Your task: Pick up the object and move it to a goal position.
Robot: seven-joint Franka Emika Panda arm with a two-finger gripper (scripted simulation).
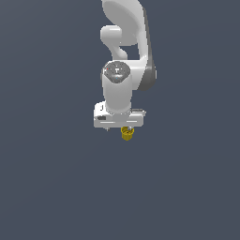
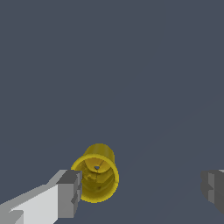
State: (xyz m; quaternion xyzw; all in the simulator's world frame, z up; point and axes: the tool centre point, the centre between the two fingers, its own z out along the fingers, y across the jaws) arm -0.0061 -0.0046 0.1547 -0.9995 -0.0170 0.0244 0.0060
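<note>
Item: yellow cup (image 2: 97,174), standing upright; our gripper (image 2: 142,190) spread wide around it, one finger (image 2: 70,193) just beside its rim, ready to close

Exterior faces arm (image 1: 126,56); wrist looks down closely.

Object (image 2: 96,177) yellow – arm (image 1: 123,70) white, grey patch – jaws white with grey tips – background plain slate-blue.
</note>
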